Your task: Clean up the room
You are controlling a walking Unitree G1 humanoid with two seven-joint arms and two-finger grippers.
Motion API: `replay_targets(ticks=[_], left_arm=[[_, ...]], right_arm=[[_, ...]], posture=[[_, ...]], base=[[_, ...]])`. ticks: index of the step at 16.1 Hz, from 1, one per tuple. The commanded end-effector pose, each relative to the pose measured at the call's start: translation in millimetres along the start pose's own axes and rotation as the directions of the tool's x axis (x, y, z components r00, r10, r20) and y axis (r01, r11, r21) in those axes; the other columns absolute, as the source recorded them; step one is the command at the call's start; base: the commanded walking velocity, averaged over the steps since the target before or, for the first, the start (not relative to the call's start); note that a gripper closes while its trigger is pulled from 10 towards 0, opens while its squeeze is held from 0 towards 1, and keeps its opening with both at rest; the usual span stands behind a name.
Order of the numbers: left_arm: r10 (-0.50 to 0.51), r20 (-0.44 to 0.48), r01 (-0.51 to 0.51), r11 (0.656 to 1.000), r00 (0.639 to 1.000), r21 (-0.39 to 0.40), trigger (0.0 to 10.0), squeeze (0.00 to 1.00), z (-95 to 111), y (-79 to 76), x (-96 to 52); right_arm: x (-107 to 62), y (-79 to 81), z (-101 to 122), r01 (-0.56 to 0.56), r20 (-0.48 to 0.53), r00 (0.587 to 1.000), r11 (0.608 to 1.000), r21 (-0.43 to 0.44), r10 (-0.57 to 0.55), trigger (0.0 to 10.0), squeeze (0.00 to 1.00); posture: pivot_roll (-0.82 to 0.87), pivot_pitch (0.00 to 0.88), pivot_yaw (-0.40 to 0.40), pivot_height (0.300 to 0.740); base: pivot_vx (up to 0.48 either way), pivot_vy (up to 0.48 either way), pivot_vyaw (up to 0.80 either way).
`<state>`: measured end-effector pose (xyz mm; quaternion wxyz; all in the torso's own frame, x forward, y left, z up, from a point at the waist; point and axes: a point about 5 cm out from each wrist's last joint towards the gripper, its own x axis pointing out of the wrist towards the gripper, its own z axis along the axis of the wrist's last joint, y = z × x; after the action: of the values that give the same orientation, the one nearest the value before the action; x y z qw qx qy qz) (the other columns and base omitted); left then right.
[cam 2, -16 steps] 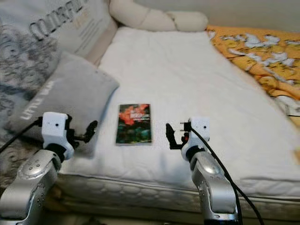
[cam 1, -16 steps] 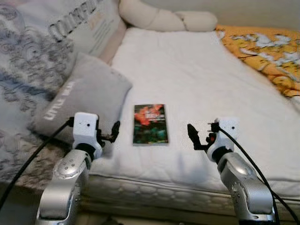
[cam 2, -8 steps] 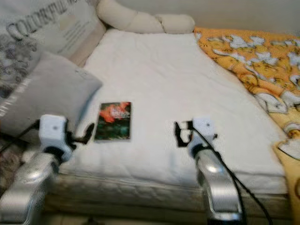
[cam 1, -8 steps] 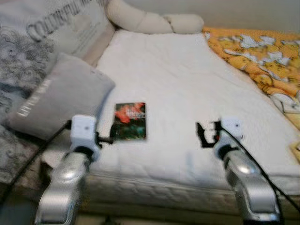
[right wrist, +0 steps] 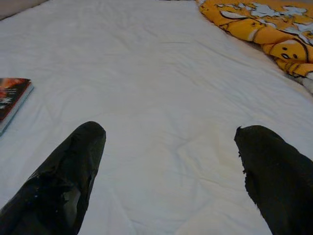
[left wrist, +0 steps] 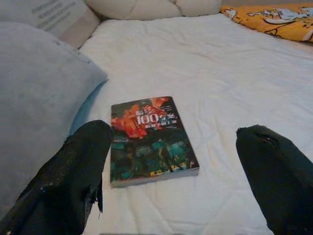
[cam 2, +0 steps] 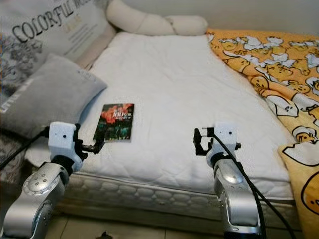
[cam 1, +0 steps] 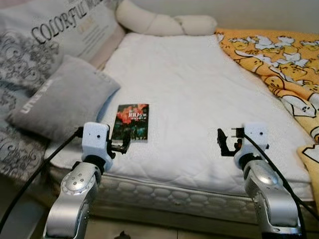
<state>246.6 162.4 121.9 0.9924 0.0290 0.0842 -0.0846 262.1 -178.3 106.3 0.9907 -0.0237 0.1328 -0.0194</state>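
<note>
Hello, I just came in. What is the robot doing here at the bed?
The robot stands at the edge of the bed, both arms raised over the white mattress. The left gripper is open and points at a book lying flat beside a grey pillow; it is not touching it. The right gripper hovers open over bare sheet. Nothing is held.

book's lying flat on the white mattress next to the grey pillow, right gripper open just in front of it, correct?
Wrong gripper. The left gripper is open in front of the book, as the left wrist view shows. The right gripper is off to the side. The book does lie flat on the white mattress beside the grey pillow.
</note>
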Motion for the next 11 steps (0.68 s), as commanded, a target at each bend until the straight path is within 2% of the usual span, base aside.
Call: replay_targets(ticks=[1, 6, 11], left_arm=[[0.000, 0.006, 0.000, 1.000, 1.000, 0.016, 10.0, 0.85, 0.8, 2.4, 0.6], [0.022, 0.026, -0.023, 0.999, 0.999, 0.032, 10.0, 0.85, 2.1, 5.8, -0.6], [0.028, 0.025, -0.029, 0.999, 0.999, 0.040, 10.0, 0.80, 3.2, 6.5, -0.4]], right_arm=[[1.7, 3.0, 3.2, -0.013, 0.003, 1.000, 1.000, 0.001, 0.013, 10.0, 0.00], [0.9, 1.7, 4.6, -0.031, 0.000, 1.000, 0.999, -0.008, 0.031, 10.0, 0.00], [2.6, 7.0, 5.9, -0.059, 0.003, 0.998, 0.998, -0.028, 0.059, 10.0, 0.00]], posture=[[-0.01, 0.000, -0.005, 0.740], [0.00, 0.000, -0.021, 0.740], [0.01, 0.000, -0.028, 0.740]], base=[[0.000, 0.000, 0.00], [0.000, 0.000, 0.00], [0.000, -0.412, 0.00]])
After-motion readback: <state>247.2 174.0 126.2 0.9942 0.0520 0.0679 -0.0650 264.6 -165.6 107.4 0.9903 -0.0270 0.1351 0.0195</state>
